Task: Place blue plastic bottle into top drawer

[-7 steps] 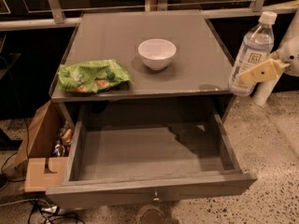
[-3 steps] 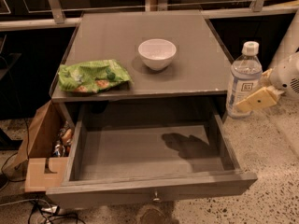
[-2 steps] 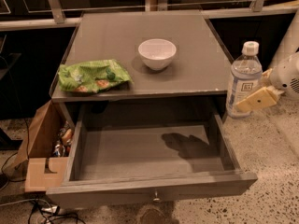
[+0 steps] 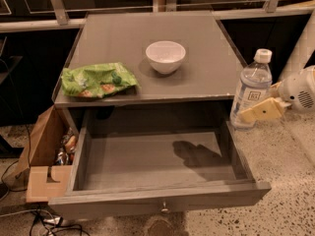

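Note:
The blue plastic bottle [image 4: 251, 90] is clear with a white cap and a pale label, held upright at the right of the cabinet, just outside the drawer's right wall. My gripper [image 4: 258, 113] comes in from the right edge and is shut on the bottle's lower half, its pale yellow fingers [image 4: 266, 111] across it. The top drawer [image 4: 157, 161] is pulled wide open below the cabinet top and holds nothing; a small knob [image 4: 164, 209] sits on its front panel.
A white bowl [image 4: 166, 56] and a green snack bag [image 4: 97, 79] lie on the grey cabinet top [image 4: 197, 82]. A brown cardboard box [image 4: 44, 154] with items stands on the floor at the left. Cables lie by the lower left corner.
The bottle and my gripper came down and slightly left from beside the cabinet top to the level of the drawer's right edge. Over the last second they have moved a little further.

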Tool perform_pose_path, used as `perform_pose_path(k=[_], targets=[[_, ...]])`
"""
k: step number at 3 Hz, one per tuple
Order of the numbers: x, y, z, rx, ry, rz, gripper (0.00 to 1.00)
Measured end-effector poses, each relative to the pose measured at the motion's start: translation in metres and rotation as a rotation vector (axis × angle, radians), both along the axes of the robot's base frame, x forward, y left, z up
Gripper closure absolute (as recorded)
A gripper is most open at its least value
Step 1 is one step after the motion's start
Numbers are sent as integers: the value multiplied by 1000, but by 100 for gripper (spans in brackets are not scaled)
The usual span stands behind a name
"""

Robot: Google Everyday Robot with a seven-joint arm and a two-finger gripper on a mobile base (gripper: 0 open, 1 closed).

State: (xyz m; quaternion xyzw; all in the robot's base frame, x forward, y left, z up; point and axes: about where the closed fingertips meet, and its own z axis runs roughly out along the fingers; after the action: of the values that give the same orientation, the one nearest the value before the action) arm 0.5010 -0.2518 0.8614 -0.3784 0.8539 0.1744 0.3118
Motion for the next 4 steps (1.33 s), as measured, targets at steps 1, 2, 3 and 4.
perform_pose_path(k=[1, 2, 3, 4], targets=[[-6, 8, -16, 61, 25, -24, 100], [-6, 9, -17, 63, 26, -25, 100], [-13, 13, -30, 62, 55, -31, 100], [-20, 30, -71, 52, 59, -60, 100]])
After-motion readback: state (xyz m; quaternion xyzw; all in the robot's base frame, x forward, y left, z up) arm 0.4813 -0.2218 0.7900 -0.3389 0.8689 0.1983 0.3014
